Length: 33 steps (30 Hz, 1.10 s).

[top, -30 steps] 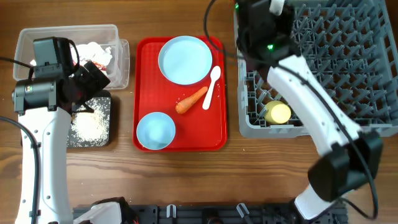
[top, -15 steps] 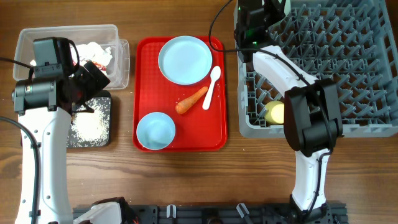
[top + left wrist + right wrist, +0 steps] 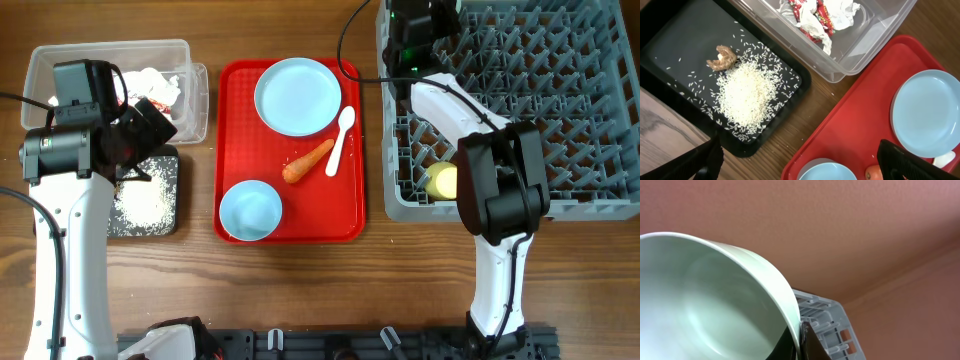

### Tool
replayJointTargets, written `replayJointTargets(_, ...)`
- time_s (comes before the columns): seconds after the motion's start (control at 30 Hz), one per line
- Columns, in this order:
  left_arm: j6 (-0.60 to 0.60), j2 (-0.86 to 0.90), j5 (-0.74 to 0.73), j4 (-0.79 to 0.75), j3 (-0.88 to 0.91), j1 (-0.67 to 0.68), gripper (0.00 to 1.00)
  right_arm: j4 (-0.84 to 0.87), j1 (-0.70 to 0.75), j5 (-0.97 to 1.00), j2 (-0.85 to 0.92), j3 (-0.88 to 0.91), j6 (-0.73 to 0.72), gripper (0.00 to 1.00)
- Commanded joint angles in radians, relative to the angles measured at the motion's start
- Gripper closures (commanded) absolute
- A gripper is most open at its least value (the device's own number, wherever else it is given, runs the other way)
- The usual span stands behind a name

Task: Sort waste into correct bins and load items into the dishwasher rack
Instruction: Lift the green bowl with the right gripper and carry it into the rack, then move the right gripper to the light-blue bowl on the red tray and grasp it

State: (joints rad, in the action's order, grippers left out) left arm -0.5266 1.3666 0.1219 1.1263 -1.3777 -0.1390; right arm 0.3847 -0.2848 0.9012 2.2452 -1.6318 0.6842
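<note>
**Bowl pinched at the rack corner, left claw empty by the bins**

Reaches over the far-left corner of the grey dishwasher rack (image 3: 560,100) with the right claw (image 3: 799,339), clamped on the rim of a pale-green bowl (image 3: 705,295). Probably grips by the edge so as to stand the bowl between the pegs. Leaves the red tray (image 3: 230,150), well to that claw's left, loaded with the round plate (image 3: 297,95), a second bowl (image 3: 250,210), the carrot (image 3: 308,161) and the white spoon (image 3: 341,138), so judged well short of done. Has the yellow cup (image 3: 443,181) lying in the rack, nearer the robot than the right claw.

Hangs the left claw (image 3: 797,150) with fingers spread wide and nothing between them. Puts the clear tub (image 3: 880,35) ahead of it, holding crumpled red-printed wrappers (image 3: 820,20). Puts the black tray (image 3: 670,55) just beneath that claw, holding rice (image 3: 747,95) and a brown scrap (image 3: 722,57). Likely parked there between bins and red tray for the carrot.

Gets the clamp on the rim only from the right wrist view; hidden under the arm from overhead. Gets the scrap clearly only from the left wrist view. Gets the cup and the rack layout only from overhead.
</note>
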Motion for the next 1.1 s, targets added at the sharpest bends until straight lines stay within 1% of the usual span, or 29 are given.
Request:
replayJointTargets(0.0, -0.013, -0.009, -0.001, 0.000, -0.007, -0.006, 0.00, -0.093, 0.002, -0.013, 0.042, -0.011, -0.037, 0.96)
replayJointTargets(0.07, -0.013, -0.009, -0.001, 0.000, -0.007, -0.006, 0.00, -0.171, 0.000, -0.005, 0.042, -0.011, -0.037, 0.96)
replayJointTargets(0.13, -0.013, -0.009, -0.001, 0.000, -0.007, -0.006, 0.00, -0.185, -0.018, -0.005, 0.042, -0.011, -0.031, 0.96)
replayJointTargets(0.23, -0.013, -0.009, -0.001, 0.000, -0.007, -0.006, 0.00, -0.187, -0.084, 0.023, 0.042, -0.011, -0.029, 0.96)
replayJointTargets(0.33, -0.013, -0.009, -0.001, 0.000, -0.007, -0.006, 0.00, -0.267, -0.163, 0.047, 0.042, -0.011, -0.029, 0.94)
replayJointTargets(0.37, -0.013, -0.009, -0.001, 0.000, -0.007, -0.006, 0.00, -0.296, -0.179, 0.052, 0.042, -0.011, -0.029, 0.80)
replayJointTargets(0.4, -0.013, -0.009, -0.001, 0.000, -0.007, -0.006, 0.00, -0.320, -0.192, 0.051, 0.042, -0.011, -0.030, 0.56)
replayJointTargets(0.43, -0.013, -0.009, -0.001, 0.000, -0.007, -0.006, 0.00, -0.326, -0.201, 0.066, 0.042, -0.011, -0.030, 0.00)
replayJointTargets(0.5, -0.013, -0.009, -0.001, 0.000, -0.007, -0.006, 0.00, -0.325, -0.212, 0.089, 0.042, -0.011, -0.045, 0.00)
replayJointTargets(0.57, -0.013, -0.009, -0.001, 0.000, -0.007, -0.006, 0.00, -0.323, -0.212, 0.096, 0.029, -0.011, -0.117, 0.00)
replayJointTargets(0.67, -0.013, -0.009, -0.001, 0.000, -0.007, -0.006, 0.00, -0.349, -0.222, 0.032, -0.074, -0.011, -0.222, 0.00)
replayJointTargets(0.73, -0.013, -0.009, -0.001, 0.000, -0.007, -0.006, 0.00, -0.445, -0.251, -0.050, -0.167, -0.011, -0.334, 0.00)
replayJointTargets(0.77, -0.013, -0.009, -0.001, 0.000, -0.007, -0.006, 0.00, -0.530, -0.269, -0.123, -0.207, -0.011, -0.412, 0.00)
replayJointTargets(0.8, -0.013, -0.009, -0.001, 0.000, -0.007, -0.006, 0.00, -0.631, -0.285, -0.228, -0.238, -0.011, -0.481, 0.01)
replayJointTargets(0.87, -0.013, -0.009, -0.001, 0.000, -0.007, -0.006, 0.00, -0.855, -0.317, -0.542, -0.283, -0.011, -0.587, 0.00)
replayJointTargets(0.9, -0.013, -0.009, -0.001, 0.000, -0.007, -0.006, 0.00, -0.978, -0.327, -0.831, -0.291, -0.011, -0.651, 0.00)
replayJointTargets(0.97, -0.013, -0.009, -0.001, 0.000, -0.007, -0.006, 0.00, -1.098, -0.327, -1.204, -0.289, -0.011, -0.661, 0.00)
replayJointTargets(1.0, -0.013, -0.009, -0.001, 0.000, -0.007, -0.006, 0.00, -1.138, -0.327, -1.344, -0.289, -0.010, -0.661, 0.00)
replayJointTargets(1.03, -0.013, -0.009, -0.001, 0.000, -0.007, -0.006, 0.00, -1.160, -0.327, -1.414, -0.289, -0.010, -0.671, 0.00)
replayJointTargets(1.07, -0.013, -0.009, -0.001, 0.000, -0.007, -0.006, 0.00, -1.176, -0.330, -1.435, -0.289, -0.010, -0.724, 0.00)
